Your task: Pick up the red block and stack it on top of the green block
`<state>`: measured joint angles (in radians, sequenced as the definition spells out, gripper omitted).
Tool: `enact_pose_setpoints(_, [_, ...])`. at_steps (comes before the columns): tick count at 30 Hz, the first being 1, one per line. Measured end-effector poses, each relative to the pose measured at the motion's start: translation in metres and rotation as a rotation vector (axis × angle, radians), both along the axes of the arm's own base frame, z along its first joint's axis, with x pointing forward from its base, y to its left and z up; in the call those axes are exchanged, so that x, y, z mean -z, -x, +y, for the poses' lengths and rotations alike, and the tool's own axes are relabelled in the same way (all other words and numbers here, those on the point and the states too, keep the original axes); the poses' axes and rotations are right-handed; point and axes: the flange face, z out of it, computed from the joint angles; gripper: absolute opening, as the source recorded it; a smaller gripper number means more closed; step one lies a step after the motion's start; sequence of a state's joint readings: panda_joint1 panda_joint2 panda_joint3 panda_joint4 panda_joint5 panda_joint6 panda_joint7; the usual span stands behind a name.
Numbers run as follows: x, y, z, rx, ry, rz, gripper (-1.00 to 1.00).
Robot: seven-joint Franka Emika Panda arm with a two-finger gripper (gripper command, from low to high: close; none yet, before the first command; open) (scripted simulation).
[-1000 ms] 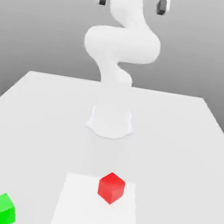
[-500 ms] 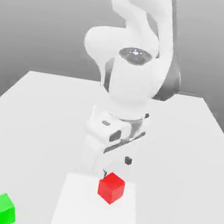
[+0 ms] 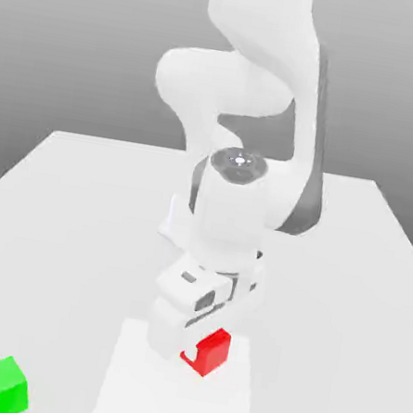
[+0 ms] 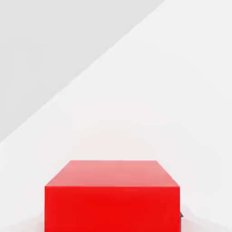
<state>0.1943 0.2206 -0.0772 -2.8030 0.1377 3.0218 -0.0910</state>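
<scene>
The red block (image 3: 214,351) sits on a paler square patch (image 3: 129,391) near the table's front. My gripper (image 3: 199,348) has come down onto it, and the white hand covers the block's side toward the exterior view's left. In the hand view the red block (image 4: 112,199) fills the near middle, very close to the camera. The green block (image 3: 2,385) rests on the table at the front, far to the exterior view's left, well apart from the gripper.
The white table (image 3: 78,209) spreads around the blocks. The arm's base and bulky links (image 3: 240,197) rise directly behind the red block.
The arm swung down from high above. The hand, just above the red block half a second ago, has now dropped over it. Neither block has moved.
</scene>
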Motion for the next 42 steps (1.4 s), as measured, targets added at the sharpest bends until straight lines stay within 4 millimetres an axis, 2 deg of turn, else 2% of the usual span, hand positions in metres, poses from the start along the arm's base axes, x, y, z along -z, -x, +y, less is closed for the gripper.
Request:
enact_pose_setpoints(10, [-0.058,-0.001,-0.001,0.001,0.0,-0.001,-1.0])
enact_pose_setpoints(12, [-0.064,-0.009,-0.008,0.003,0.003,0.006,-1.0])
enact_pose_setpoints(14, [-0.068,-0.027,-0.029,0.019,0.009,0.015,-1.0])
enact_pose_setpoints(16, [-0.071,-0.045,-0.072,0.082,0.011,0.023,-1.0])
enact_pose_setpoints(20, [-0.079,-0.076,-0.13,0.117,0.011,0.029,-1.0])
enact_pose_setpoints(27, [-0.096,-0.112,-0.236,0.151,0.0,0.006,-1.0])
enact_pose_setpoints(29, [-0.079,-0.115,-0.245,0.151,0.0,0.001,-1.0])
enact_pose_setpoints(31, [-0.052,-0.115,-0.248,0.151,-0.001,0.001,-1.0])
enact_pose_setpoints(32, [-0.042,-0.115,-0.248,0.152,-0.001,0.001,1.0])
enact_pose_setpoints(37, [-0.042,-0.115,-0.248,0.152,-0.001,0.001,1.0])
enact_pose_setpoints(38, [-0.037,-0.114,-0.248,0.153,-0.001,0.001,1.0])
enact_pose_setpoints(40, [-0.053,-0.116,-0.248,0.151,0.001,-0.002,1.0])
enact_pose_setpoints(42, [-0.079,-0.116,-0.248,0.151,0.001,-0.002,1.0])
